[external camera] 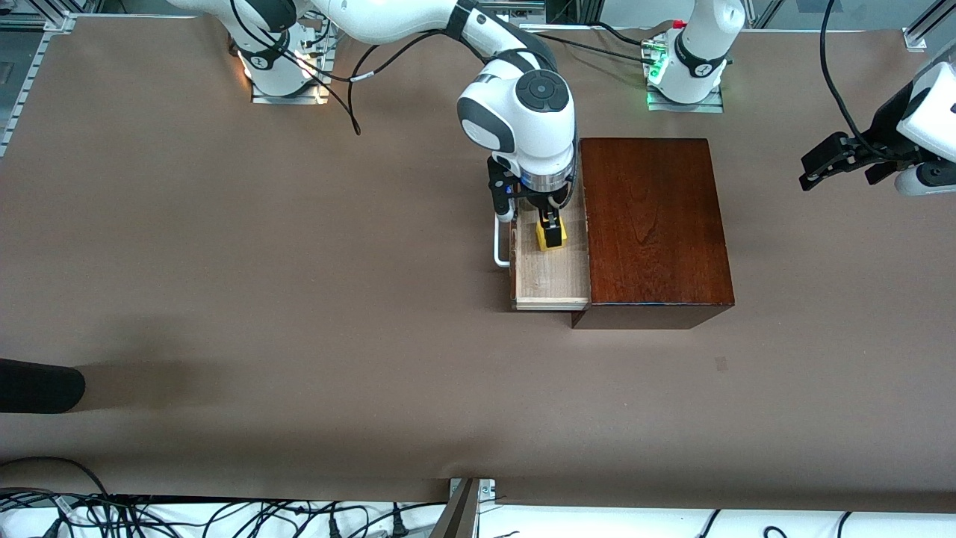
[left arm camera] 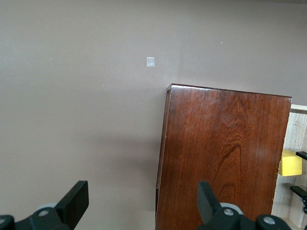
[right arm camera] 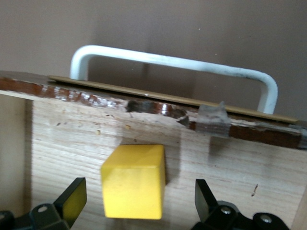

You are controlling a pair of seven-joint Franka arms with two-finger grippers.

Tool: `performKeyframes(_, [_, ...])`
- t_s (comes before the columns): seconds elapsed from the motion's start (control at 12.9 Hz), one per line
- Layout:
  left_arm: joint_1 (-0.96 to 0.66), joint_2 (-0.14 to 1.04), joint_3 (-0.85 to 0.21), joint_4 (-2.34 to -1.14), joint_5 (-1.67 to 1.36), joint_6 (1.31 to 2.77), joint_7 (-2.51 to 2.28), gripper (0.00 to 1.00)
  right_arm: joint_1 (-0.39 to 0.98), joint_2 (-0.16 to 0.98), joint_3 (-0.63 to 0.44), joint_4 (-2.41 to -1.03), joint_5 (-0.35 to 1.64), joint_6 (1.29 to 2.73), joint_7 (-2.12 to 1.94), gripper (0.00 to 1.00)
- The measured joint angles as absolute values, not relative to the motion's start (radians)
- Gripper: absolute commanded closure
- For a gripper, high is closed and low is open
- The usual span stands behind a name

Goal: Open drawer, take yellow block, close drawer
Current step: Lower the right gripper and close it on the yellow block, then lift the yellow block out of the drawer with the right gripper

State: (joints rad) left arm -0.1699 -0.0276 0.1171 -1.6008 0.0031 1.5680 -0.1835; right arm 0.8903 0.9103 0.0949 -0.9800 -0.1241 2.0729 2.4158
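Item one: the drawer [external camera: 550,278], pulled open from the wooden box [external camera: 653,224] toward the right arm's end of the table, white loop handle [right arm camera: 172,64] on its front. Item two, farther from the front camera: the yellow block [external camera: 551,237], which we find on the drawer's pale floor. The right gripper [external camera: 551,228] is over it, fingers [right arm camera: 71,196] spread wide, block between them, untouched. Item three: the left gripper [external camera: 836,158], waiting wide open in the air at the left arm's end of the table.

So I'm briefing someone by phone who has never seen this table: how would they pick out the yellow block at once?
Find the dark reddish wooden box mid-table; its drawer is pulled out toward the right arm's end. The yellow block sits on the drawer's pale floor, between the right gripper's open fingers. It is the only bright-coloured thing there.
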Motion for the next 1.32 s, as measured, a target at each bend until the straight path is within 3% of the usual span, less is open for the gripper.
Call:
performKeyframes(0.47, [-0.17, -0.028, 0.117, -1.601, 0.003, 1.568, -0.184, 0.0, 0.919, 0.937, 0.075, -0.98, -0.124, 2.088, 2.416, 0.01])
performKeyframes(0.54, [-0.17, -0.028, 0.117, -1.601, 0.003, 1.568, -0.184, 0.0, 0.919, 0.937, 0.074, -0.98, -0.124, 2.088, 2.416, 0.23])
performKeyframes(0.62, [-0.17, -0.028, 0.117, -1.601, 0.003, 1.568, -0.184, 0.0, 0.918, 0.937, 0.071, -0.979, -0.124, 2.088, 2.416, 0.69])
performKeyframes(0.7, [-0.17, -0.028, 0.117, -1.601, 0.003, 1.568, -0.184, 0.0, 0.918, 0.937, 0.068, -0.979, -0.124, 2.088, 2.416, 0.95])
performKeyframes(0.78, [-0.17, -0.028, 0.117, -1.601, 0.003, 1.568, -0.184, 0.0, 0.918, 0.937, 0.066, -0.979, -0.124, 2.089, 2.416, 1.0])
performKeyframes(1.32, [-0.17, -0.028, 0.117, -1.601, 0.003, 1.568, -0.184, 0.0, 0.918, 0.936, 0.064, -0.971, -0.124, 2.058, 2.416, 1.0])
